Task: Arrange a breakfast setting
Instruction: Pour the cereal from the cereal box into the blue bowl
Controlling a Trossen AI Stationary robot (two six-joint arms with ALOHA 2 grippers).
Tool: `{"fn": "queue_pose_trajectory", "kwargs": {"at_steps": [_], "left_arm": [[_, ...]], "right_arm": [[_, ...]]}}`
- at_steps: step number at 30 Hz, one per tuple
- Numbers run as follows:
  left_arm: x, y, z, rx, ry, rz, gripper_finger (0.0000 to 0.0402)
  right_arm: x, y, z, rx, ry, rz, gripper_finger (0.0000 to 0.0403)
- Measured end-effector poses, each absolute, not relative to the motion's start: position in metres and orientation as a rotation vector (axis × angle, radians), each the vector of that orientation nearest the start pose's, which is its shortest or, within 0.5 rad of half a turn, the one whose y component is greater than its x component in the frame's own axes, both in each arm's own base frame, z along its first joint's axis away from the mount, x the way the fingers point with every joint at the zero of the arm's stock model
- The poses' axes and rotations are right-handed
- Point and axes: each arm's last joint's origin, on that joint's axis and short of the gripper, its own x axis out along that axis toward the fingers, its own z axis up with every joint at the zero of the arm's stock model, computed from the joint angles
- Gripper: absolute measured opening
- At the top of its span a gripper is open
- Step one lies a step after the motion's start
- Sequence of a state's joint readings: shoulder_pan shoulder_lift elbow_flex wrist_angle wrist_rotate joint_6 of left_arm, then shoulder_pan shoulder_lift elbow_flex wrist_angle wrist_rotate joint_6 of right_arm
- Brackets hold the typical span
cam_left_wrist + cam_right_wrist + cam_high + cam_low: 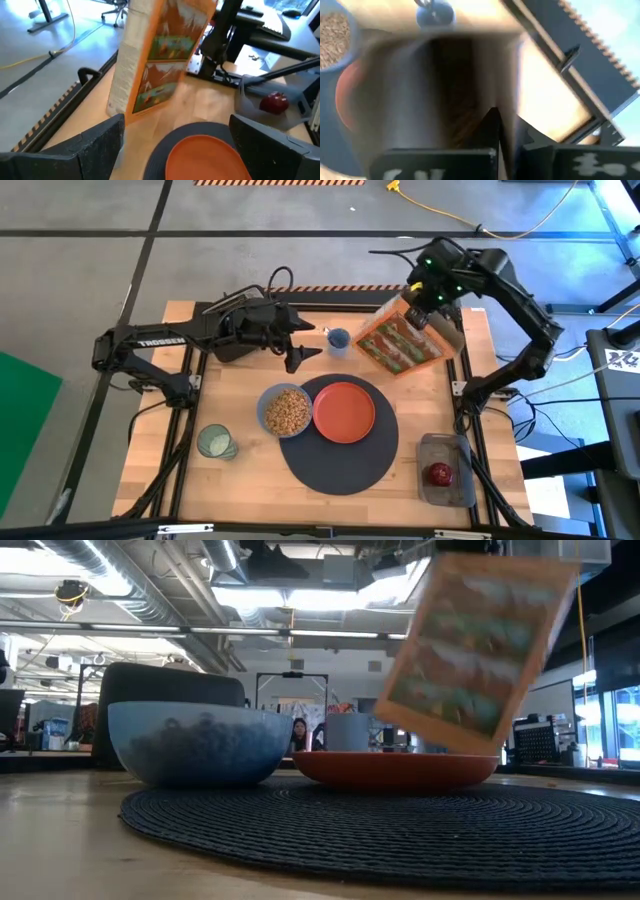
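Gripping tilted cereal box (398,340) near table's far edge: right end effector (424,314)

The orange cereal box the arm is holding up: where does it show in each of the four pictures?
High view: cereal box upper right, tilted.
Low view: upper right, in the air.
Left wrist view: upper middle.
Right wrist view: the blurred mass filling the middle.
Shared landmark: the orange plate on the dark mat.

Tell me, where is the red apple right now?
The red apple sits in a small grey tray at the table's near right corner in the high view, right of the round dark mat.
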State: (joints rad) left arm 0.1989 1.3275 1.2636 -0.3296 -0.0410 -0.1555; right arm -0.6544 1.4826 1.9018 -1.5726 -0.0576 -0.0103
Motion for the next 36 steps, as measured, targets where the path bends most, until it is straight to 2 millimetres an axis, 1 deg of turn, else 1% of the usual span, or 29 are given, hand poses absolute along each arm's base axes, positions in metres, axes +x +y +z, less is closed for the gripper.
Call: {"fn": "queue_pose_trajectory", "kwargs": {"at_steps": [2,4,7,10,16,24,27,34,36], "left_arm": [[0.282,0.059,0.371,-0.18,0.374,0.284,0.0354],[0.277,0.058,0.371,-0.177,0.394,0.309,0.0354],[0.27,0.058,0.374,-0.171,0.406,0.335,0.0353],[0.265,0.057,0.377,-0.168,0.396,0.346,0.0353],[0.264,0.057,0.377,-0.162,0.401,0.349,0.0353],[0.264,0.058,0.376,-0.159,0.412,0.355,0.0353],[0.264,0.058,0.376,-0.159,0.411,0.357,0.0353],[0.264,0.058,0.376,-0.16,0.411,0.357,0.0353],[0.264,0.058,0.376,-0.166,0.41,0.358,0.0353]], "right_arm": [[0.182,-0.153,0.423,0.422,1.131,-0.542,0.0],[0.177,-0.162,0.419,0.444,1.138,-0.562,0.0],[0.166,-0.172,0.42,0.49,1.117,-0.59,0.0],[0.157,-0.178,0.424,0.504,1.091,-0.598,0.0],[0.146,-0.187,0.425,0.536,1.073,-0.655,0.0],[0.143,-0.19,0.425,0.537,1.074,-0.671,0.0],[0.14,-0.193,0.425,0.538,1.074,-0.675,0.0],[0.138,-0.213,0.414,0.57,1.1,-0.679,0.0],[0.139,-0.216,0.413,0.579,1.102,-0.675,0.0]]}}
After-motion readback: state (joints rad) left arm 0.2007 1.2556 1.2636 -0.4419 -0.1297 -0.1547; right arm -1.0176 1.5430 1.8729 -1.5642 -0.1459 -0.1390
